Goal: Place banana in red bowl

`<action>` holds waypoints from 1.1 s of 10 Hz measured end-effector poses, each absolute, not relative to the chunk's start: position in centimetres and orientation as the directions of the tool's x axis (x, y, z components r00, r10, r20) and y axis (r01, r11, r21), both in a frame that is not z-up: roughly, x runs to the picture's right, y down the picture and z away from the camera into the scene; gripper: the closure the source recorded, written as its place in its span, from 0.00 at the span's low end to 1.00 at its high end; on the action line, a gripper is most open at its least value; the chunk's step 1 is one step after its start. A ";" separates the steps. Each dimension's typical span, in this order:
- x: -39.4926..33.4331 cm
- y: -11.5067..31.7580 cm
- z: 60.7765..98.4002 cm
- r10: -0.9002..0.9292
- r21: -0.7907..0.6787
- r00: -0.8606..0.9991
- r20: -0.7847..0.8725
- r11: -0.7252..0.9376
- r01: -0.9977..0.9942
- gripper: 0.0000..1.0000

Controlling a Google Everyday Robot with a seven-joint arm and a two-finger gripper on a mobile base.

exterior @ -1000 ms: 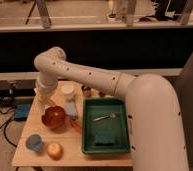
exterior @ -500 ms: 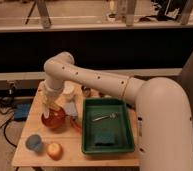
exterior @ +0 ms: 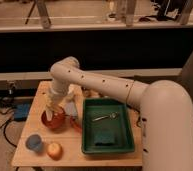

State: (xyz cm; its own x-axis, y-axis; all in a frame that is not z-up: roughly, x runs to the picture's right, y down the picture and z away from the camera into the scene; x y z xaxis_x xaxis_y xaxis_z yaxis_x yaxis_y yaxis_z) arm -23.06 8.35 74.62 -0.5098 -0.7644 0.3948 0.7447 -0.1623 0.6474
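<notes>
The big white arm point(exterior: 121, 93) comes in from the right, bends above the back of the wooden table point(exterior: 34, 102) and drops to the table's left part. The gripper point(exterior: 54, 105) at its end hangs right over the red bowl point(exterior: 58, 124), low enough to overlap the bowl's far rim from where I stand. At the gripper's tip there is a pale-yellow, elongated shape, the banana point(exterior: 50, 112). It stands nearly upright with its lower end down in or just above the bowl. It is right against the gripper, and the gripper is clamped on it.

The banana is small, pale and slim, and a good deal lighter than the glossy red-orange bowl beneath it. The bowl is round and sits near the table's left edge, just beside the green tray point(exterior: 126, 131).

I count one arm, one table and one green rectangular tray. In the tray lie one metal utensil point(exterior: 104, 118) and one dark blue-green pad point(exterior: 106, 138). There is one red bowl. One blue cup point(exterior: 34, 142) stands at the front left corner, and one round yellow-orange fruit point(exterior: 54, 150) is just to its right. There is one banana. A small reddish thing point(exterior: 76, 124) lies between the bowl and the tray, and I cannot make out what it is.
</notes>
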 end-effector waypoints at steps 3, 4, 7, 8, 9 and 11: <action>-23.6 9.0 74.8 -0.755 0.654 -0.521 0.398 -0.165 0.738 1.00; -23.4 9.1 74.8 -0.752 0.655 -0.523 0.401 -0.164 0.738 1.00; -23.9 9.7 74.8 -0.739 0.663 -0.542 0.401 -0.175 0.728 1.00; -24.0 9.8 74.8 -0.735 0.665 -0.546 0.401 -0.176 0.726 1.00; -24.0 10.0 74.8 -0.730 0.668 -0.552 0.402 -0.179 0.723 1.00; -23.9 10.1 74.9 -0.726 0.670 -0.558 0.403 -0.181 0.720 1.00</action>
